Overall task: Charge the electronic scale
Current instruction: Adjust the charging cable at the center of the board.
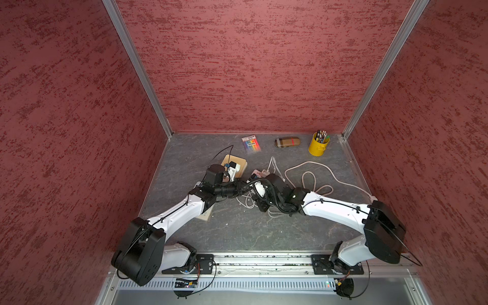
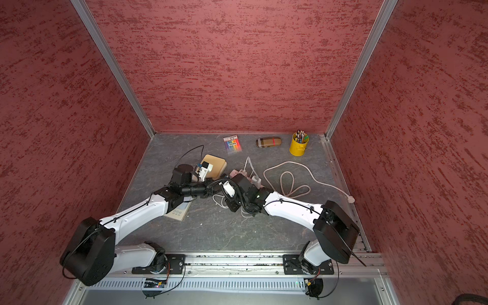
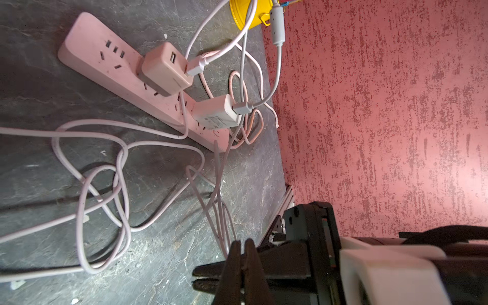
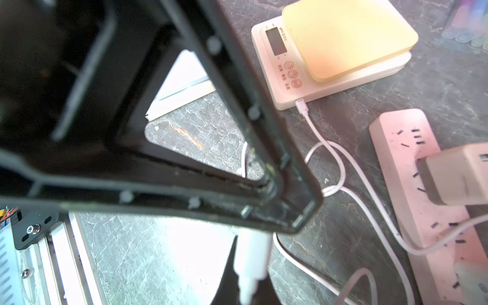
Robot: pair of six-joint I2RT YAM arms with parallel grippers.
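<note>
Half of the job looks done from where I sit. One electronic scale [image 4: 332, 52] lies flat on the table [image 3: 39, 92], partly under my left arm in both top views. A small plug [image 4: 300, 103] is seated in the port on its side, and a pale cable [image 4: 313, 125] trails from it toward the pink power strip [image 3: 105, 60] just beside it. My right end effector [image 4: 249, 269] is closed on a white plug [image 4: 253, 253]. I take that to be the free end of another charging cable, though I cannot trace the run through the tangle. My left end effector [image 3: 241, 250] is pressed fully together right next to it. Thin strands lead up to its tips, but I cannot tell whether one is pinched. On the strip, a pink adapter [image 3: 165, 68] is plugged in with one cable in it and one empty USB port [image 3: 173, 56] showing. What is left, as I judge it, is carrying the held plug across to the port of the other scale, at the front left, and pushing it home. Until then I would not expect that scale to draw power, and its display [image 4: 276, 41] shows nothing I can read.
</note>
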